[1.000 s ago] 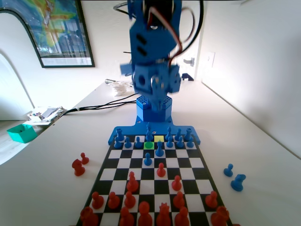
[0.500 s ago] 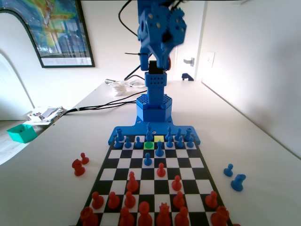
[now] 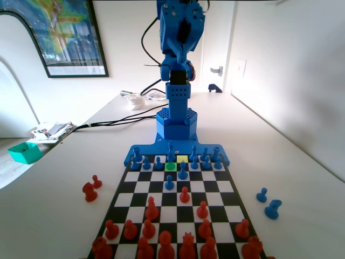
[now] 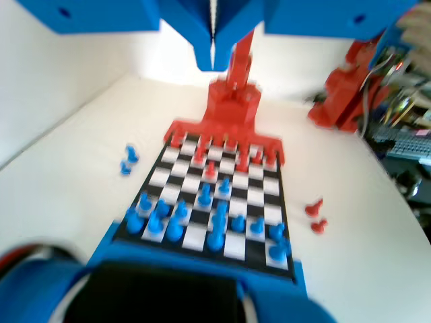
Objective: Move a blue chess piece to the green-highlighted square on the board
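No blue piece yet stands on the green-highlighted square (image 3: 170, 167) — the gripper (image 4: 213, 64), at top centre, is closed and empty.

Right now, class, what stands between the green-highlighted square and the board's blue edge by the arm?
In the fixed view, one blue piece stands on the back-row square between the green-highlighted square and the board's blue edge.

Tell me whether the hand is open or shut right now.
Shut. In the wrist view the hand hangs from the top edge with its two jaws pressed together, just a thin seam between them and nothing held.
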Motion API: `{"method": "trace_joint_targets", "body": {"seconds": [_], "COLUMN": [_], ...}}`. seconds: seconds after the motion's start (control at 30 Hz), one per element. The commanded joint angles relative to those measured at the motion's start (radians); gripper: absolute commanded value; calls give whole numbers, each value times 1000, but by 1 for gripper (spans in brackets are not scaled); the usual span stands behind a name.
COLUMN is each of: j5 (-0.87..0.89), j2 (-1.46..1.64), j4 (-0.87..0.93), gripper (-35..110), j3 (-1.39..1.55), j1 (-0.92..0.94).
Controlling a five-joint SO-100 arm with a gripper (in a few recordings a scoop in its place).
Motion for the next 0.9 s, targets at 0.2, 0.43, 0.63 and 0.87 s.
{"method": "trace_joint_targets", "body": {"seconds": [0.2,0.43,0.63,0.87], "j5": [3,3,3,3], "j2": [120,120,120,120], "j4": [-103,-103,-103,-103], "gripper": [1,2,2,2], "j3": [32,32,32,32], "j1": [44,51,51,51]}}
